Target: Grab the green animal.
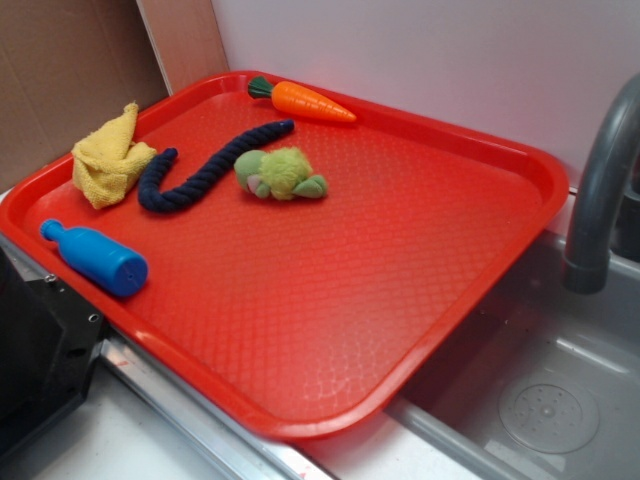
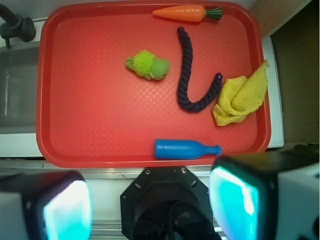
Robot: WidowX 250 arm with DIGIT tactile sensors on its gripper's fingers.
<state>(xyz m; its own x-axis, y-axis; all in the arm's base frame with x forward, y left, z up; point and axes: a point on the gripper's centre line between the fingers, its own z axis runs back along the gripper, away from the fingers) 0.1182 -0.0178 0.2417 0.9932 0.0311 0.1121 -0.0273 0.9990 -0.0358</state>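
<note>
The green animal (image 1: pixel 282 173) (image 2: pixel 148 65) is a small fuzzy lime-green plush lying on its side on the red tray (image 1: pixel 400 300) (image 2: pixel 90 120), toward the far middle. My gripper (image 2: pixel 150 205) hangs high over the tray's near edge above the robot base, far from the plush. Its two fingers with cyan pads (image 2: pixel 235 200) stand wide apart with nothing between them. The gripper does not show in the exterior view.
On the tray also lie an orange carrot (image 1: pixel 305 100) (image 2: pixel 182 12), a dark blue rope (image 1: pixel 205 170) (image 2: pixel 187 75), a yellow cloth (image 1: pixel 108 158) (image 2: pixel 241 96) and a blue bottle (image 1: pixel 95 258) (image 2: pixel 184 149). A sink with a grey faucet (image 1: pixel 600 190) lies to the right.
</note>
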